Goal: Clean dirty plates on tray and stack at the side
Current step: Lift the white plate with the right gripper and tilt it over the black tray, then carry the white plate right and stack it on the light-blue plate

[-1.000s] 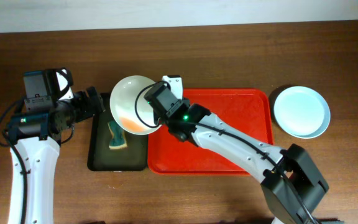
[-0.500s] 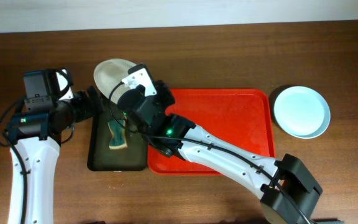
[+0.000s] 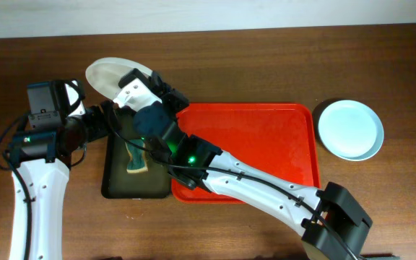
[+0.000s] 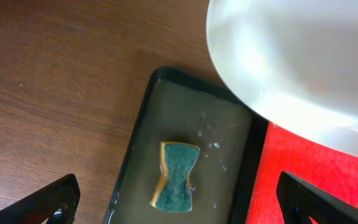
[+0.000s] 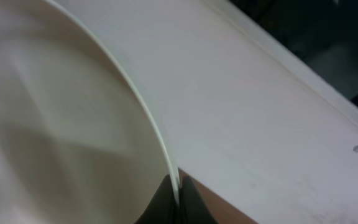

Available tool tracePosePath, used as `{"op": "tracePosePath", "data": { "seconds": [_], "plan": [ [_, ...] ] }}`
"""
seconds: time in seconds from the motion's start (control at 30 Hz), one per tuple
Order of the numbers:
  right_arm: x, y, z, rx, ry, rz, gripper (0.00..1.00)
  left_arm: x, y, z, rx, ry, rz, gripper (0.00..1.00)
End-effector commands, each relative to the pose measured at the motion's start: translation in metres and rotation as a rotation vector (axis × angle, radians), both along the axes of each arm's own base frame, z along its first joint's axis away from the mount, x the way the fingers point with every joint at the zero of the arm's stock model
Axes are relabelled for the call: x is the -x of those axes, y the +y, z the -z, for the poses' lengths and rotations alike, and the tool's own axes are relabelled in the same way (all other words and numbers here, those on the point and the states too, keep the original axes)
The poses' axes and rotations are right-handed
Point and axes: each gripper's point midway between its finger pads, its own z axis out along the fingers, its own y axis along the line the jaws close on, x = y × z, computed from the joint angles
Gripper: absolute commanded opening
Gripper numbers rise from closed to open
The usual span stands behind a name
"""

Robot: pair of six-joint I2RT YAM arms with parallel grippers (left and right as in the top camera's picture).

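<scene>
The left gripper (image 4: 185,204) hangs with its fingers spread wide and nothing between them, above the far-left part of the dark tray (image 3: 114,177). Just beside it, the white plate (image 3: 105,72) is held tilted in the air over the table (image 3: 49,50), off the dark tray's far end. The right gripper (image 5: 178,200) pinches its rim. A sponge (image 3: 136,157) lies in the dark tray. The red tray (image 3: 266,137) sits just right of it, and a mint plate (image 3: 349,128) rests on the table beyond.
</scene>
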Motion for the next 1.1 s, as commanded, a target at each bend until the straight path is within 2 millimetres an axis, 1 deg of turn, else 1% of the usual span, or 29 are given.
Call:
{"op": "tracePosePath", "data": {
  "seconds": [0.0,0.07,0.6,0.63,0.67,0.7,0.8,0.87,0.9,0.97,1.07],
  "plan": [
    [0.001,-0.003,-0.014,-0.012,-0.028,0.029,0.04,0.000,0.002,-0.005,0.000,-0.013,-0.013,0.99],
    [0.000,-0.007,-0.014,-0.010,-0.031,0.056,0.04,0.000,0.002,-0.005,0.000,-0.013,-0.014,0.99],
    [0.000,-0.008,-0.012,-0.004,-0.026,0.057,0.04,0.000,0.002,-0.005,0.000,-0.013,-0.013,0.99],
    [0.000,-0.009,-0.011,0.006,-0.022,0.065,0.04,0.000,0.002,-0.005,0.000,-0.013,-0.013,0.99],
    [-0.001,-0.017,-0.011,0.010,-0.026,0.110,0.04,0.000,0.002,-0.005,0.000,-0.012,-0.014,0.99],
    [-0.001,-0.020,-0.012,-0.036,-0.023,0.130,0.04,0.000,0.002,-0.005,0.000,-0.012,-0.014,0.99],
    [-0.001,-0.025,-0.010,-0.034,-0.018,0.160,0.04,0.000,0.002,-0.005,0.000,-0.013,-0.013,0.99],
    [0.000,-0.031,-0.003,-0.032,0.000,0.193,0.04,0.000,0.002,-0.005,0.000,-0.013,-0.013,0.99],
    [0.000,-0.035,0.003,-0.097,0.023,0.220,0.04,0.000,0.002,-0.005,0.000,-0.012,-0.014,0.99],
    [0.000,-0.039,0.019,-0.118,0.077,0.228,0.04,0.000,0.002,-0.005,0.000,-0.013,-0.013,0.99],
    [0.000,-0.052,0.043,-0.175,0.161,0.277,0.04,0.000,0.002,-0.005,0.000,-0.013,-0.013,0.99]
  ]
}}
